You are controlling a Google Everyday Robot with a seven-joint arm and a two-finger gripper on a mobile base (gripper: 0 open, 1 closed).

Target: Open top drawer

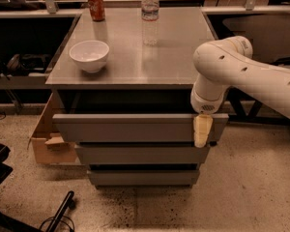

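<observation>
The top drawer (130, 127) is a wide matte grey front. It stands pulled out from under the cabinet top, ahead of the two smaller fronts below, with a dark gap behind it. My gripper (203, 130) hangs from the white arm at the drawer's right end. Its cream fingers (202, 132) lie over the drawer's top edge and front face.
On the grey cabinet top (135, 57) stand a white bowl (89, 55), a red can (95, 5) and a clear water bottle (150, 13). A cardboard box (46, 141) sits on the floor at the left. A black object (58, 214) lies at the lower left.
</observation>
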